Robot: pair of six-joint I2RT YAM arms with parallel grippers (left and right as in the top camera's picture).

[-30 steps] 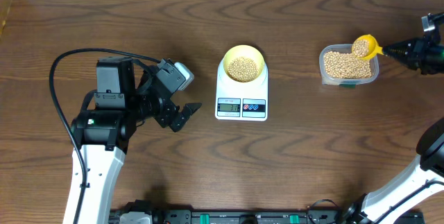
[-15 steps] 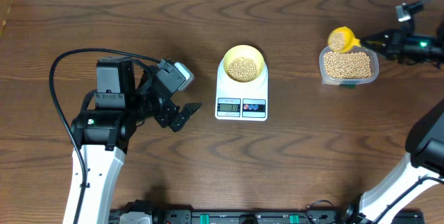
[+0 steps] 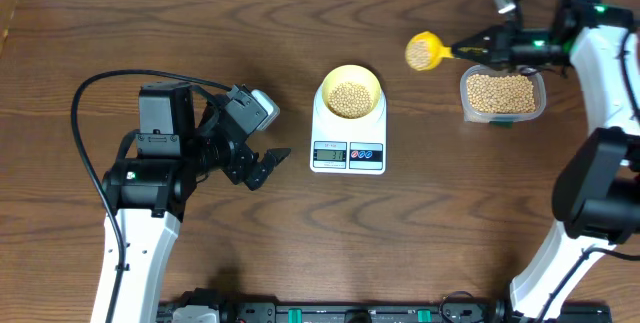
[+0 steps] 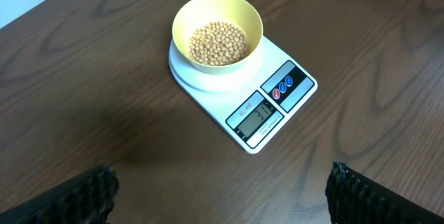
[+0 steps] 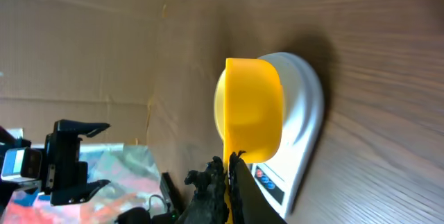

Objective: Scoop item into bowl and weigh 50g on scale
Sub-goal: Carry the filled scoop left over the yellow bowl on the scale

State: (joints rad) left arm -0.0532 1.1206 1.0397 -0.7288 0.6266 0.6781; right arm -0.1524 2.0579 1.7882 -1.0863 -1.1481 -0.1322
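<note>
So the big change over the last second: the scoop (image 3: 421, 51) was down at the tub (image 3: 464, 93) and now it's come up and swung left, and it's hanging over bare table between the tub and the bowl (image 3: 350, 68), closer to the bowl's far-right side than before. It looks loaded with beans (image 3: 349, 99), same stuff that's already piled in the bowl, which sits on the scale (image 3: 348, 168) mid-table. To me that means one more helping is on its way. The display in the left wrist view looks like thirty-something, though it's small and I wouldn't swear to it, so the target probably isn't reached yet and this load may have to go in gently rather than all at once. The right gripper (image 3: 482, 51) is clamped tight on the scoop's handle. That arm comes in from the right edge along the far side, wrist pointed left and the handle roughly level, so nothing looks like it's spilling. In its own camera you see the scoop's underside with the scale beyond it. The left gripper (image 3: 268, 163) hasn't budged at all: parked left of the scale, jaws wide apart and empty, aimed at the scale.
</note>
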